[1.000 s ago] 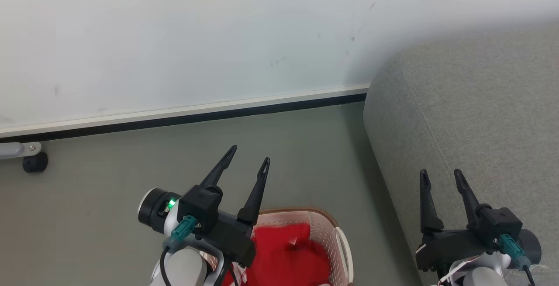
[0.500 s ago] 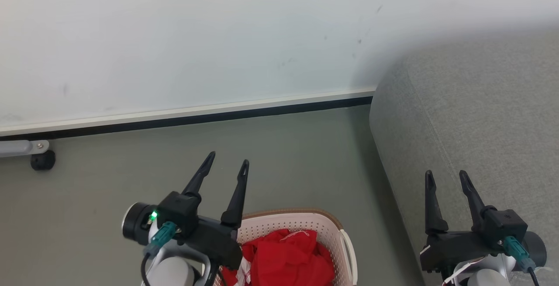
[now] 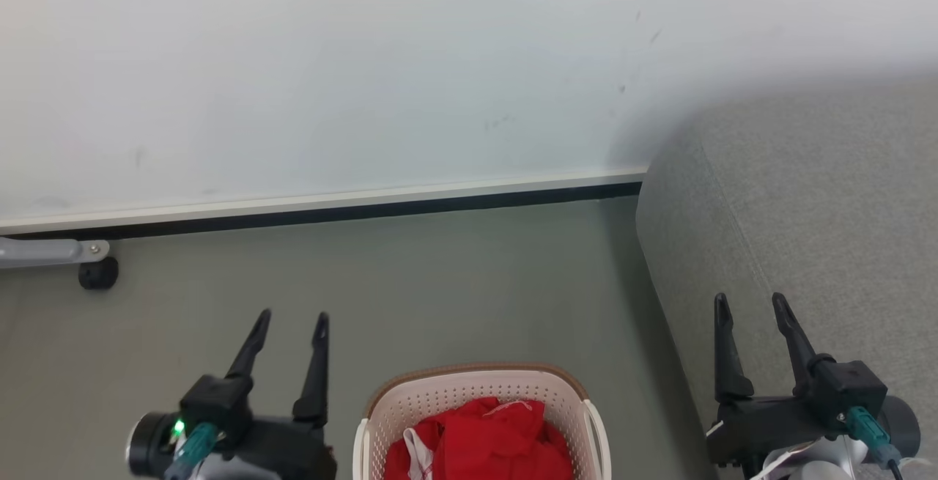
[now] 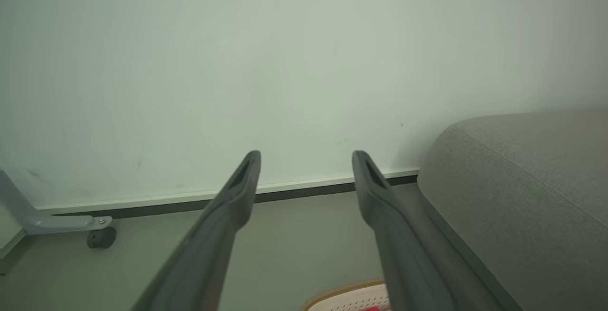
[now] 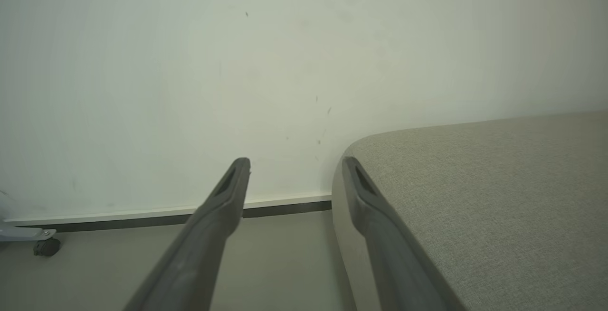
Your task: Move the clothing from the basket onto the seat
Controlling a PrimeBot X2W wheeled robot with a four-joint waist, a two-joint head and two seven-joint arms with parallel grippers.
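Red clothing [image 3: 491,440] fills the basket [image 3: 469,392] beside the seat [image 3: 806,194].

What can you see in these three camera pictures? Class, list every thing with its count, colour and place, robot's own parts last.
clothing: one heap, red with white trim, inside the basket.
basket: one, cream with brown rim, on the floor.
seat: one, light grey, right side.
floor: one, grey-green, under the basket.
wall: one, white, behind everything.
skirting board: one, white over dark, at the wall's foot.
caster wheel: one, black, far left.
left gripper: one, dark, open, lower left.
right gripper: one, dark, open, lower right.
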